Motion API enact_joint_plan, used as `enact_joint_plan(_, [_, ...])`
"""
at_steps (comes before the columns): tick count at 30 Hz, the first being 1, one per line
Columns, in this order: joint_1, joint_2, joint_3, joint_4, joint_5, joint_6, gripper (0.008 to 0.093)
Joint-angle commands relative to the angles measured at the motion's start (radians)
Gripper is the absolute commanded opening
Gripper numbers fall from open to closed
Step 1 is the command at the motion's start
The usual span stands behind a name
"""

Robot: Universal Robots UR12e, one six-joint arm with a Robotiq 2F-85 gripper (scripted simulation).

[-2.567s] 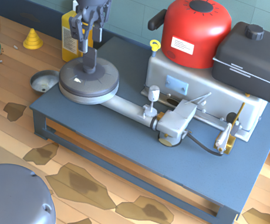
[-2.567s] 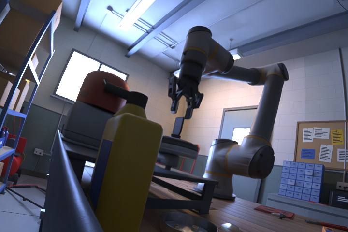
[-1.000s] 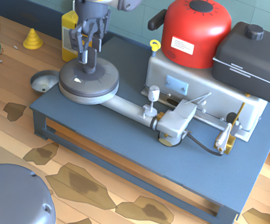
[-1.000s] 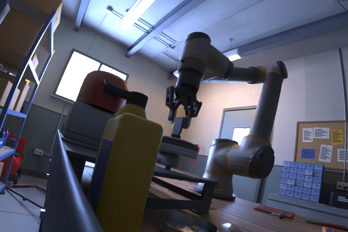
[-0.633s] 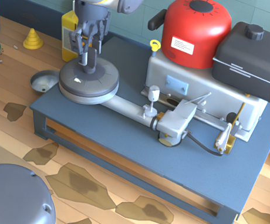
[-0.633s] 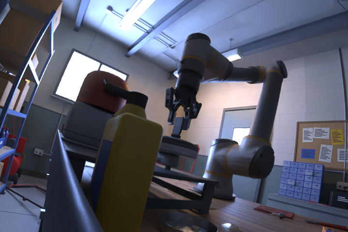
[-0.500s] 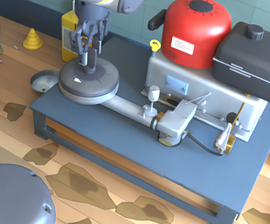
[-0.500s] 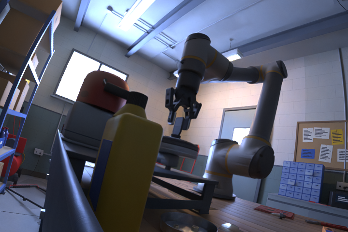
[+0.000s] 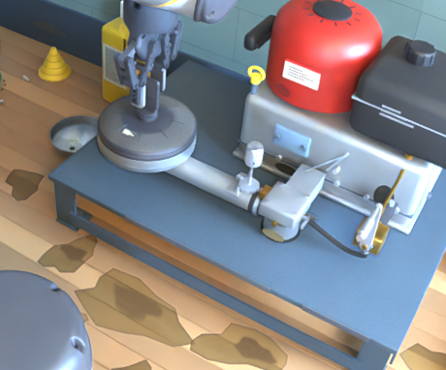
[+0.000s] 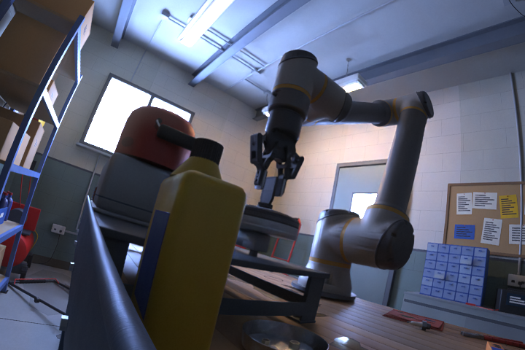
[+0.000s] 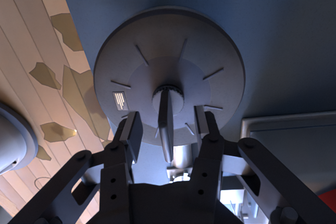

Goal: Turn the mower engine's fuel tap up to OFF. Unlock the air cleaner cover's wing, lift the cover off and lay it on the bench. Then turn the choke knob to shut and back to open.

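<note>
On the left end of the blue stand sits the round grey air cleaner cover (image 9: 146,133), on its housing. The wing (image 11: 166,124) stands up from the cover's centre. My gripper (image 9: 146,96) is straight above the cover, open, with the wing between its fingers, and it holds nothing. An intake pipe runs right from the housing to the carburettor (image 9: 291,198). The white choke knob (image 9: 254,154) stands upright on that pipe. The fuel tap (image 9: 371,230), a white lever on a brass body, sits at the engine's lower right.
On the back part of the stand are the red-topped engine (image 9: 325,53) and a dark fuel tank (image 9: 412,104), and behind the stand is a yellow bottle (image 9: 114,58). A metal bowl (image 9: 72,134) lies on the wooden bench left of the stand. A yellow cone (image 9: 54,64) and small parts lie further left.
</note>
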Motion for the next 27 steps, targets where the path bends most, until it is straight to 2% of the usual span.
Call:
enact_joint_plan(1, [0.0, 0.0, -0.001, 0.0, 0.0, 0.0, 0.0485])
enact_joint_plan(21, [0.0, 0.0, -0.001, 0.0, 0.0, 0.0, 0.0085])
enact_joint_plan(27, [0.0, 0.0, -0.001, 0.0, 0.0, 0.0, 0.008])
